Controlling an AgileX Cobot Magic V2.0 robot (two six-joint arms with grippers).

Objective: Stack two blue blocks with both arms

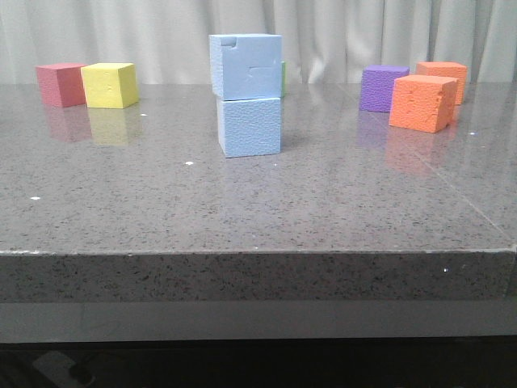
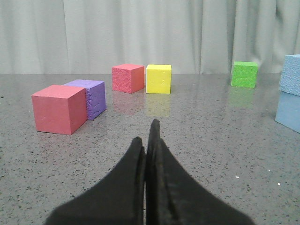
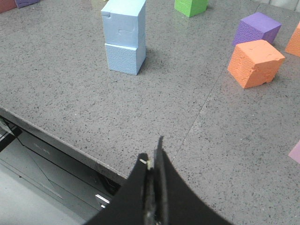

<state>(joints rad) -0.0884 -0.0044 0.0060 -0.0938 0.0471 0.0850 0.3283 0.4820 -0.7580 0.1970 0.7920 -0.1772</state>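
I see a red cube [image 1: 60, 84] touching a yellow cube [image 1: 111, 85] upper left of the front frame. Upper right: purple cube [image 1: 383, 88], near orange cube [image 1: 422, 103], far orange cube [image 1: 443, 77] behind it. Green cube [image 1: 283, 78] barely peeks out at top centre. Grey speckled table [image 1: 242, 202], pale curtain [image 1: 145, 32] behind.

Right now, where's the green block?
In the front view the green block is only a sliver behind the stacked blue blocks, at their right edge. The left wrist view shows it whole, near the curtain.
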